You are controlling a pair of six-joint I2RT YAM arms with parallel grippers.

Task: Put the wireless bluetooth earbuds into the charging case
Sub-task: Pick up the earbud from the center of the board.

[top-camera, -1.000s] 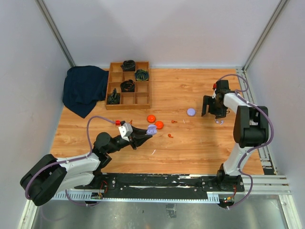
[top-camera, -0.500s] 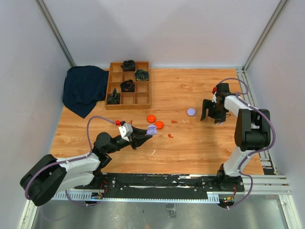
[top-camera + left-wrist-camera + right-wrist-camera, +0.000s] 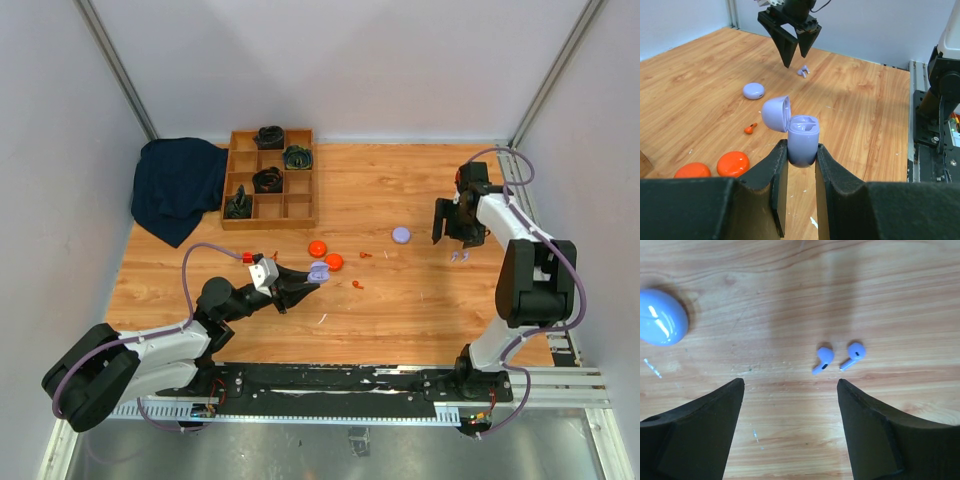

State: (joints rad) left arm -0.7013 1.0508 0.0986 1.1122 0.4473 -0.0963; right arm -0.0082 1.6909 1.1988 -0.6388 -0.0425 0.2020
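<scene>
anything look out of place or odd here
Nothing damaged, but pieces lie loose: two lilac earbuds below the open right end effector, two orange earbuds mid-table. The lilac case gripped by the left end effector stands open and looks empty.

Wood-grain table (image 3: 400,190), plain pale walls (image 3: 330,60) behind and beside it (evenly lit), metal posts (image 3: 118,68) at its far corners

Table (image 3: 400,190): pale wood grain, smooth, faint sheen. Tray (image 3: 270,226): bare wood, matt. Cloth (image 3: 175,190) beside the tray: dark blue fabric, matt, creased. Discs (image 3: 733,163) near the tray: orange plastic, glossy. Case (image 3: 803,142) and earbuds (image 3: 824,360): lilac plastic, smooth, glossy.
</scene>
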